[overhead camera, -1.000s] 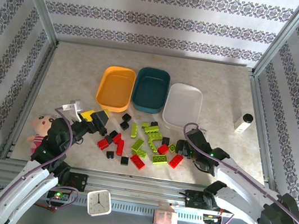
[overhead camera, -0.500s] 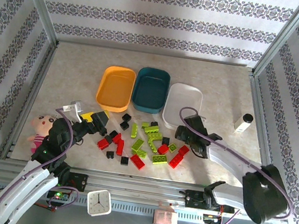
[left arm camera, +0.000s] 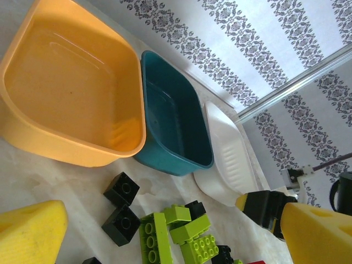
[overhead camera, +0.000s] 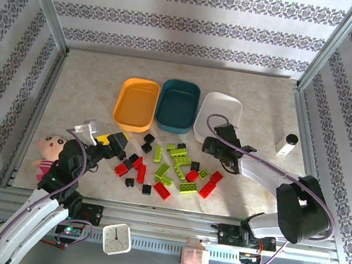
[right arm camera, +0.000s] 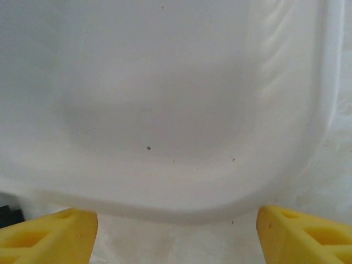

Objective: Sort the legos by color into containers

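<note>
Right gripper hangs at the white tray's near rim; left gripper waits beside the scattered legos. Left wrist: jaws wide over them, and they look light, rigid, slick; pinch flat sides. Right wrist: fingers apart, nothing between.

Orange-yellow tray, dark teal tray, white tray, legos red, lime green and black, table beige with marbled mottling, walls white with dark floral stripes, cylinder white with black cap, doll pink.
</note>
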### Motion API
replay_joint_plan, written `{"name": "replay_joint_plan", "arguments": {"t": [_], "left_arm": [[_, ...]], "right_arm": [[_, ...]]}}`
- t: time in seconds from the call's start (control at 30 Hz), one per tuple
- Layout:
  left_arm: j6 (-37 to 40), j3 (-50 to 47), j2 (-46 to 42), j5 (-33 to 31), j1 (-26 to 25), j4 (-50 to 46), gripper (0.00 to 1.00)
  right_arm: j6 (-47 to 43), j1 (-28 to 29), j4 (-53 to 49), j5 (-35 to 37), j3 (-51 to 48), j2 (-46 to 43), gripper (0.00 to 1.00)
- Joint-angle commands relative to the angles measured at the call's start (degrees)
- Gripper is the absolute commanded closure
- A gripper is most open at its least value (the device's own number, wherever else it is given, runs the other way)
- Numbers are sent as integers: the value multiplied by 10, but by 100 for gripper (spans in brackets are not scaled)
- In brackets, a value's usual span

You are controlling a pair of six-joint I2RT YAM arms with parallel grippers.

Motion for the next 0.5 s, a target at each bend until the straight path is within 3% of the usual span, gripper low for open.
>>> {"name": "replay_joint_plan", "arguments": {"t": [0.0, 0.23, 0.47], "left_arm": [[-8, -4, -1, 9, -6, -7, 1], [-29, -24, 0, 12, -6, 22, 1], [-32, -24, -1, 16, -6, 19, 1]], "right_arm": [[-4, 14, -45, 5, -36, -75, 23], [35, 42, -134, -8, -106, -208, 20], [55, 79, -142, -45, -122, -177, 19]]}}
